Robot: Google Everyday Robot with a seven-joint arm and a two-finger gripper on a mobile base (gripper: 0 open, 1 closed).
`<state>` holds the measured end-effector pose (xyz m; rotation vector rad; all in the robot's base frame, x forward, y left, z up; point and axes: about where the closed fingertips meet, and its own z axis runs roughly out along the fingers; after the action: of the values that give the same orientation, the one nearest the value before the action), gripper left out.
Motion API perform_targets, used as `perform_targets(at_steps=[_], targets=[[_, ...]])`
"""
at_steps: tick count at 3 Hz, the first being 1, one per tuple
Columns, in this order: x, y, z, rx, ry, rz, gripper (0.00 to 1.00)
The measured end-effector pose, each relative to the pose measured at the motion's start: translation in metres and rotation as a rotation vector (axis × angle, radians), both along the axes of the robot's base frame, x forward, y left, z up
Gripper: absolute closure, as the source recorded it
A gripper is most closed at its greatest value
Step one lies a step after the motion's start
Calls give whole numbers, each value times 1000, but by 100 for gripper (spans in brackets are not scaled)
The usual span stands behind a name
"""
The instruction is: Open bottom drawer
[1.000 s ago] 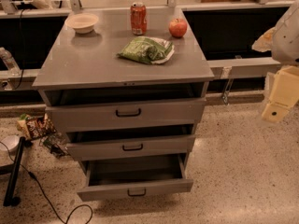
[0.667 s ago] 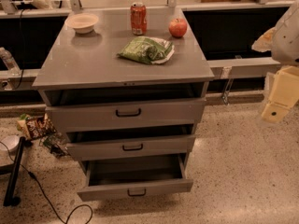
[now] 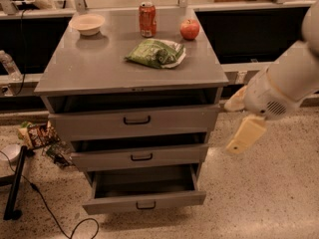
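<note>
The grey cabinet (image 3: 99, 66) has three drawers. The bottom drawer (image 3: 144, 201) is pulled out well beyond the others, showing an empty grey tray and a small black loop handle (image 3: 145, 205). The middle drawer (image 3: 141, 157) and top drawer (image 3: 134, 119) each stand slightly out. My gripper (image 3: 239, 129) hangs in the air to the right of the cabinet, a little higher than its top, apart from all the drawers and holding nothing that I can see.
On the cabinet top are a white bowl (image 3: 87, 24), a red can (image 3: 147, 19), a red apple (image 3: 189, 29) and a green snack bag (image 3: 157, 53). Snack wrappers (image 3: 37, 133), a black stand (image 3: 15, 183) and a cable (image 3: 55, 213) lie on the floor at left.
My arm and gripper have moved left and down, closer to the cabinet's right side. The drawers and the objects on top have not moved.
</note>
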<state>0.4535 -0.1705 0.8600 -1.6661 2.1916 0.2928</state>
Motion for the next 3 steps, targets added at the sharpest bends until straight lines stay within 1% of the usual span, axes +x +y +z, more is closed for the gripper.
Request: perform_targets(at_steps=[1,2,3], targets=[[-5,38,-65,100,17,48,47],[-11,69,-135,145,36,88,72],[-9,72,-144,149,28,84,94]])
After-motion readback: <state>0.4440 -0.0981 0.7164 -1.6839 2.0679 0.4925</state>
